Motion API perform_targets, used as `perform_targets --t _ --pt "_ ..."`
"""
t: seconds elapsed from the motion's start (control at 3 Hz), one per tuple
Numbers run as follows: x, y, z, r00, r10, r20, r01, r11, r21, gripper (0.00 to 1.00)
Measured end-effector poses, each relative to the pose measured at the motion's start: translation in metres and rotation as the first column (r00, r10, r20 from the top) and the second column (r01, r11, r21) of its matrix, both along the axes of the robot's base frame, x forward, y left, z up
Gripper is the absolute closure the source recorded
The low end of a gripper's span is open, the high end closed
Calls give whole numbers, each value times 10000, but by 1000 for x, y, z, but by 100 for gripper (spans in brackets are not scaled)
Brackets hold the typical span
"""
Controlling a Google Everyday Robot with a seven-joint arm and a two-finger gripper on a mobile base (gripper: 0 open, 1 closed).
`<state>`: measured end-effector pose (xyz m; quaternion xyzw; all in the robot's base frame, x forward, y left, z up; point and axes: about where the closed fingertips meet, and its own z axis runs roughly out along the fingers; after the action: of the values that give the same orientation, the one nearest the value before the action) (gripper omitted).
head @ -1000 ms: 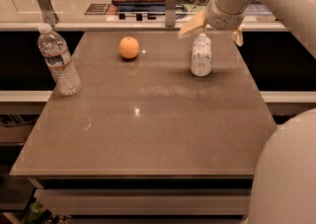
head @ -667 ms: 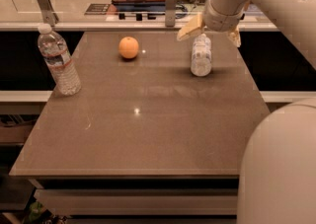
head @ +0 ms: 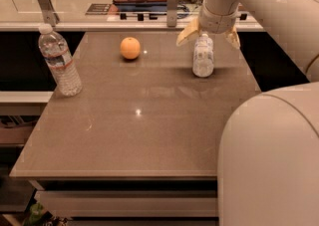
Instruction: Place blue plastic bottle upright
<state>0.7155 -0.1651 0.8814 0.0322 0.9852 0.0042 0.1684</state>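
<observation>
Camera view, blue plastic bottle [head: 203, 61] upright, tool [head: 207, 42] splayed astride its top

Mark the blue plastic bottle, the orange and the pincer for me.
blue plastic bottle [head: 203, 61]: camera view, middle of its body.
orange [head: 130, 48]: camera view, centre of the fruit.
pincer [head: 207, 42]: camera view, midway between its open fingertips, which straddle the bottle's top.

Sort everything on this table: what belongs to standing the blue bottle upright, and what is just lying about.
For the job:
- blue bottle, standing far right on the table
- claw, open, spread either side of the bottle's top

Lying about:
- orange, far middle
- taller bottle with reddish band, left edge
</observation>
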Motion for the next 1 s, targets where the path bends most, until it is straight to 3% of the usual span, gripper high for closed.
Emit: perform_targets --t 1.0 --pt "11 10 -15 9965 434 -715 -452 9987 -236 0"
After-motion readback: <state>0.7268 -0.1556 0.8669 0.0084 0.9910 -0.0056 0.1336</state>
